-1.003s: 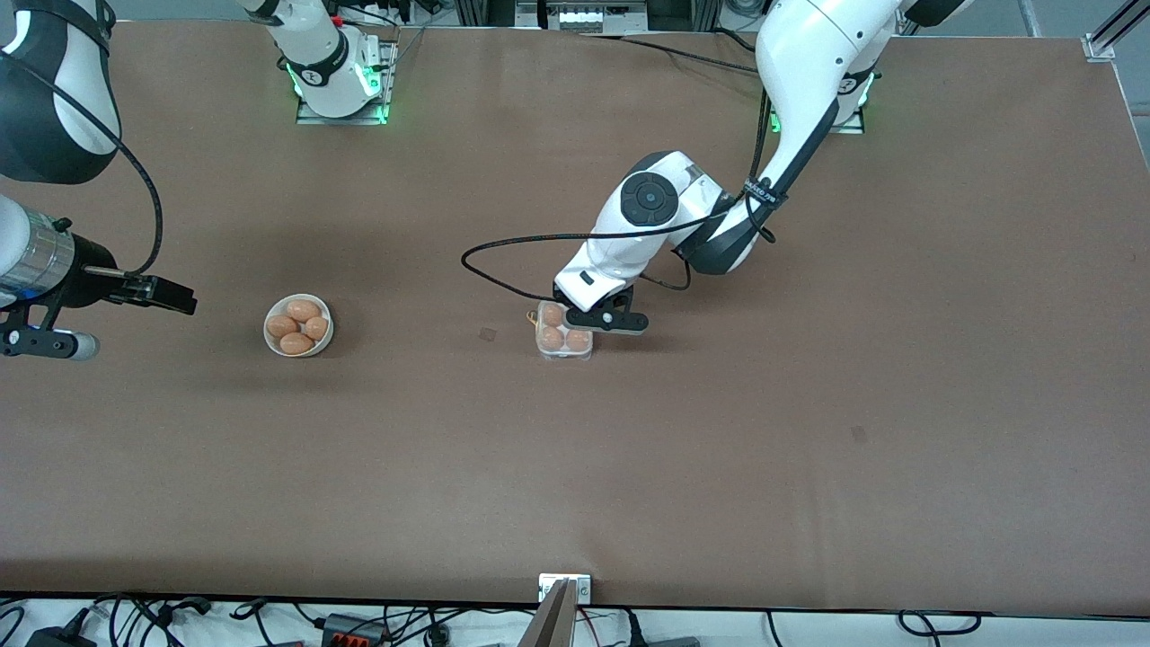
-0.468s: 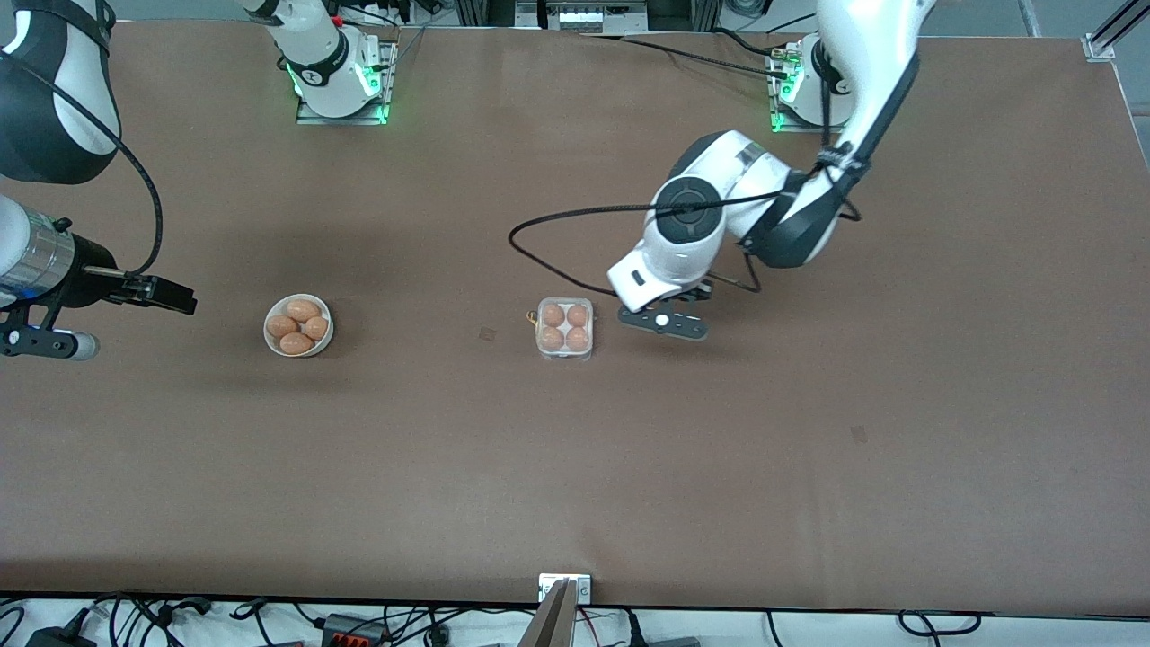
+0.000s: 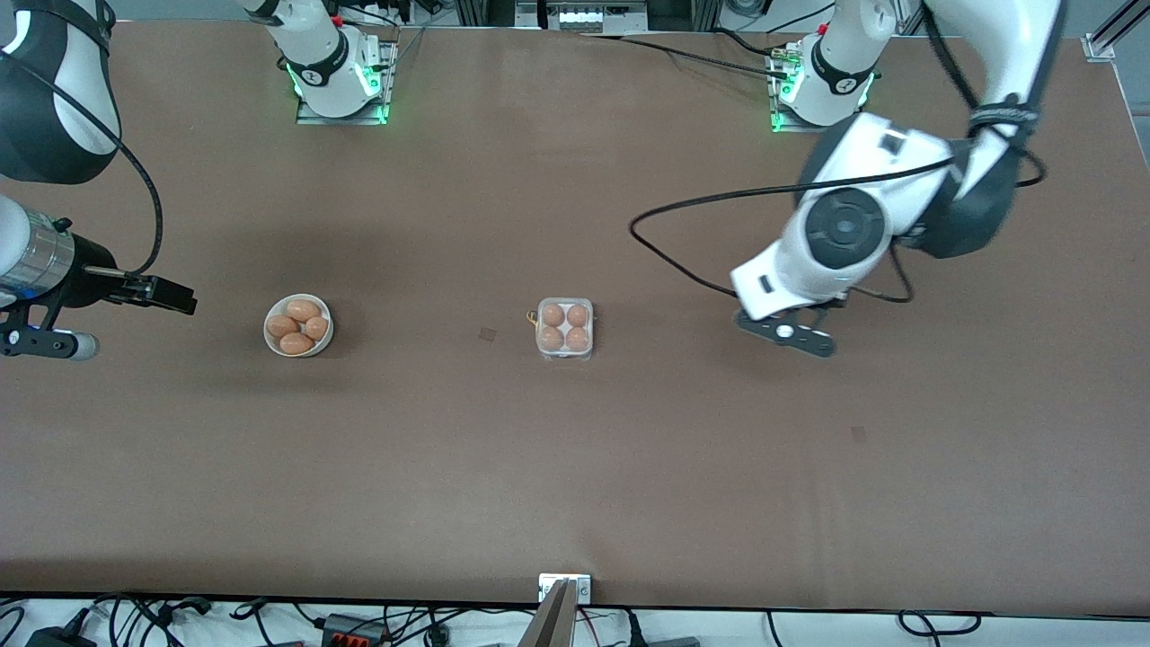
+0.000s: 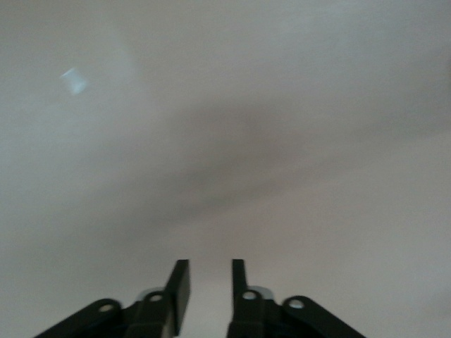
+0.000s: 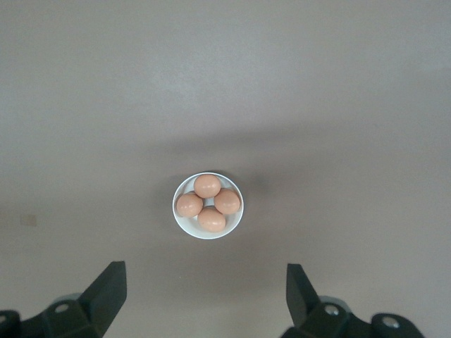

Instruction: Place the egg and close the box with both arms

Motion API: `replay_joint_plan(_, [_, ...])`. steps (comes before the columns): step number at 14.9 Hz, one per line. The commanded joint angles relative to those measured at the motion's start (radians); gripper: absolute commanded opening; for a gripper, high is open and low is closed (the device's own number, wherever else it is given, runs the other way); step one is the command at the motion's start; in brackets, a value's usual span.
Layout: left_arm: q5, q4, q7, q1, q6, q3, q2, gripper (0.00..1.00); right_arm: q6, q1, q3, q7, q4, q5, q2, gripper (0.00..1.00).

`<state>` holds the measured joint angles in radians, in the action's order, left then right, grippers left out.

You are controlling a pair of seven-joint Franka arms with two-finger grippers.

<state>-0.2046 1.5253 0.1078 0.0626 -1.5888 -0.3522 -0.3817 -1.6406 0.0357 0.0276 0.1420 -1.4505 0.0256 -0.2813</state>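
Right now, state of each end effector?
Left end effector: fingers slightly apart, holding nothing, over bare table toward the left arm's end.
Right end effector: open wide, empty, above the bowl of eggs.

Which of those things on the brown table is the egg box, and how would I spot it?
Look at the middle of the brown table. The box is the small square clear-plastic carton with four brown eggs, one per cell. The other eggs are piled in a round white bowl, toward the right arm's end.
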Motion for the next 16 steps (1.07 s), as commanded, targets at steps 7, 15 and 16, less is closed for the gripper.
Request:
replay_joint_plan(7, [0.09,-0.146,-0.04,-0.213,0.161,-0.005,0.11,1.0,0.013,-0.007,-0.005,-0.01,0.01,-0.013,0.001,1.0])
replay_joint_plan(15, [0.217,0.091,-0.126,0.006,0.003,0.377,0.364,1.0,0.013,-0.007,-0.005,-0.01,0.01,-0.015,0.001,1.0])
replay_joint_plan(16, [0.217,0.142,-0.163,0.006,-0.046,0.377,0.4,1.0,0.013,-0.007,-0.006,-0.01,0.01,-0.015,0.001,1.0])
